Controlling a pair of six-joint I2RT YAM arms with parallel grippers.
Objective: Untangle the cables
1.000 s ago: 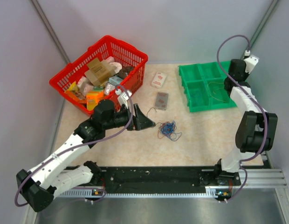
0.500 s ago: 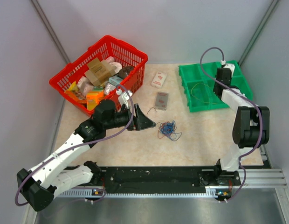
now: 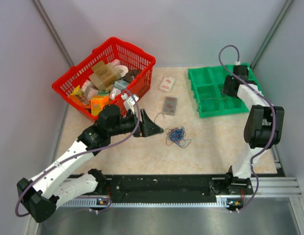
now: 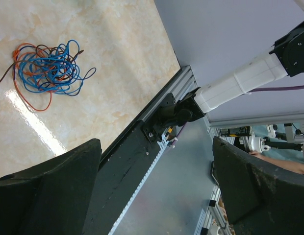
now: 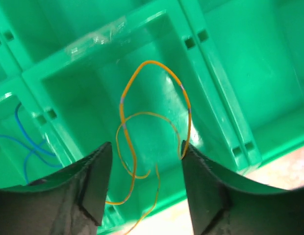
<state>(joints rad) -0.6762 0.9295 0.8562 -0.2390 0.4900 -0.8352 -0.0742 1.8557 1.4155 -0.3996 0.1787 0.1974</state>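
Holds right gripper (image 5: 145,159) parted above tray (image 5: 218,83), leaving orange wire (image 5: 123,105) sorted in a compartment (image 5: 157,90); left gripper (image 4: 156,147) wide, empty, well left of tray, facing tangle (image 4: 46,68).

tangle: thin flexible wires in blue, red, orange and black (image 3: 177,135), knotted into a flat clump, laid on beige tabletop (image 3: 215,142) | separated: thin orange wire (image 5: 151,62), loosely looped, laid in green plastic tray (image 5: 215,73) compartment | thin blue wire (image 5: 18,113), seen at its 9 o'clock, next compartment

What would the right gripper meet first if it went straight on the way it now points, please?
Most likely the orange cable lying in a compartment of the green tray, then that compartment's floor; depth is unclear.
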